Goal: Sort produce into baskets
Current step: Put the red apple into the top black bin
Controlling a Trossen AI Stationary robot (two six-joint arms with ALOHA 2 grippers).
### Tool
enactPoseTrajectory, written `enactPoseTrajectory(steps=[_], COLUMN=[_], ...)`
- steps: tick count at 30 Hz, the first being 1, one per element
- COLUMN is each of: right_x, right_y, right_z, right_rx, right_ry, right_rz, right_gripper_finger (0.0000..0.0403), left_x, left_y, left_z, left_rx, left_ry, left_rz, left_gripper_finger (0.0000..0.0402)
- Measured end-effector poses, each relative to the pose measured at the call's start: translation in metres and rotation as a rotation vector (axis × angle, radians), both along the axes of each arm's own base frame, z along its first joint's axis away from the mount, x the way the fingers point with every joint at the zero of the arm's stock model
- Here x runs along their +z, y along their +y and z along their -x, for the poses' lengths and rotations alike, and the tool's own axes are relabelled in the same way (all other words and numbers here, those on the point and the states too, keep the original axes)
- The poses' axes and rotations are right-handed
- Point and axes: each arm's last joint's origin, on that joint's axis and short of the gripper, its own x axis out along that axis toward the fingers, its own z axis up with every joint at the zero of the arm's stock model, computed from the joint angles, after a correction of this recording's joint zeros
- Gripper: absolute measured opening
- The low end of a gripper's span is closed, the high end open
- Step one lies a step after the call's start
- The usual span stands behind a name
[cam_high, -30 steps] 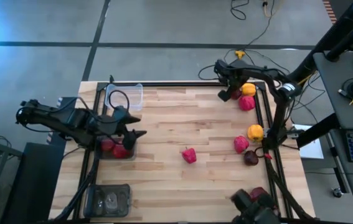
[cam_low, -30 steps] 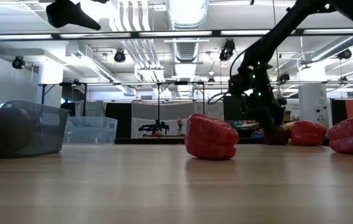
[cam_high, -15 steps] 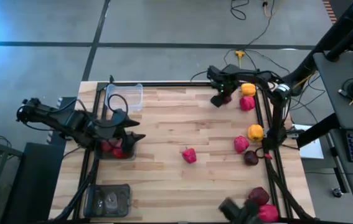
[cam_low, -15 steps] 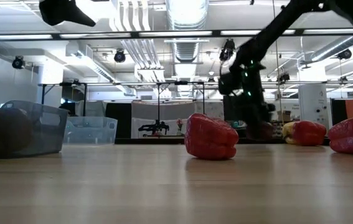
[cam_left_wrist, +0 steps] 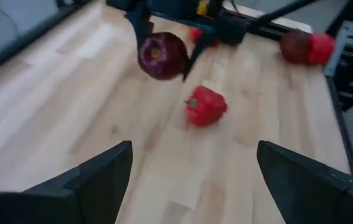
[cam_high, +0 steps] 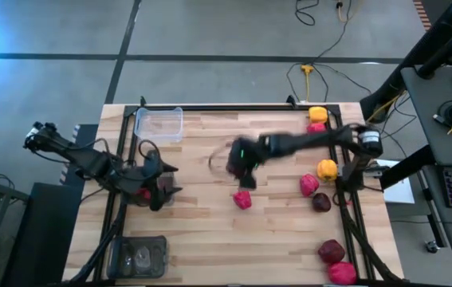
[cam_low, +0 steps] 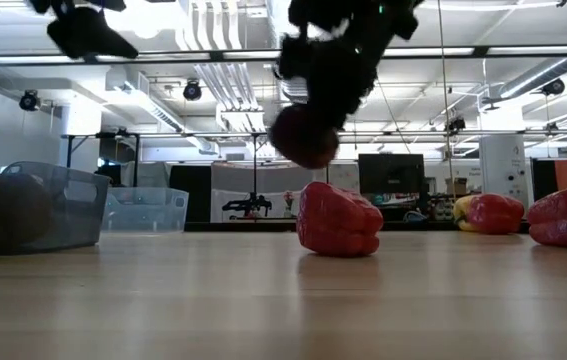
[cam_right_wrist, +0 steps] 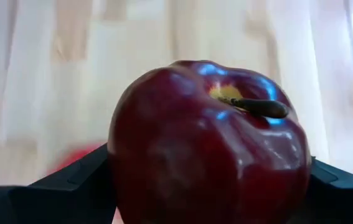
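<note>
My right gripper (cam_high: 237,163) hangs over the middle of the table, shut on a dark maroon apple (cam_low: 303,135). A bright red pepper (cam_high: 242,199) lies on the wood just below and nearer. My left gripper (cam_high: 160,187) stands open with nothing in it above a smoky dark basket (cam_high: 134,195) at the left edge. That basket holds red peppers (cam_high: 144,191). The open fingers (cam_left_wrist: 108,171) frame the table in the left wrist view. My right gripper pinches the maroon apple by two opposite sides (cam_right_wrist: 117,162) between its two fingers (cam_right_wrist: 70,186). The fingers slant down from the table's right. The apple's stem end (cam_right_wrist: 254,107) faces back toward the wrist. The apple hangs clear of the table.
A clear basket (cam_high: 159,123) sits at the far left and another dark basket (cam_high: 138,255) at the near left. More peppers and apples lie along the right edge: yellow (cam_high: 327,169), red (cam_high: 308,185), maroon (cam_high: 322,202), and others at the far (cam_high: 318,114) and near (cam_high: 331,251) right.
My right gripper has swung fast from the far right corner toward the table's middle, carrying the maroon apple lifted clear of the wood. My left gripper has sunk a little toward the near edge over the dark basket.
</note>
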Motion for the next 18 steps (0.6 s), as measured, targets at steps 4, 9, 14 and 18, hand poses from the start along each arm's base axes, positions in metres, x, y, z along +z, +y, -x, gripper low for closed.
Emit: enactPoseTrajectory(steps=[4,9,14,18], right_x=[-0.012,-0.034,-0.075,-0.102], right_y=[0.050,0.079,0.080,0.083], right_z=[-0.021,-0.047,-0.072,-0.088], right_rx=[-0.111,-0.320,-0.393,-0.403], right_ry=[-0.144,-0.376,-0.490,-0.511], right_rz=[0.160,0.144,0.081,0.095], right_gripper_finger=[0.0304,0.0312,0.0305,0.0320], left_x=[-0.021,-0.042,-0.055,-0.061], left_y=[-0.005,-0.002,0.000,0.003], left_z=[-0.002,0.001,0.003,0.003], left_rx=[-0.018,0.043,0.052,0.052], left_ry=[-0.041,-0.008,0.020,0.046], left_rz=[0.098,0.105,0.066,0.073], left_gripper_finger=[0.0346,0.0351,0.0350,0.0350])
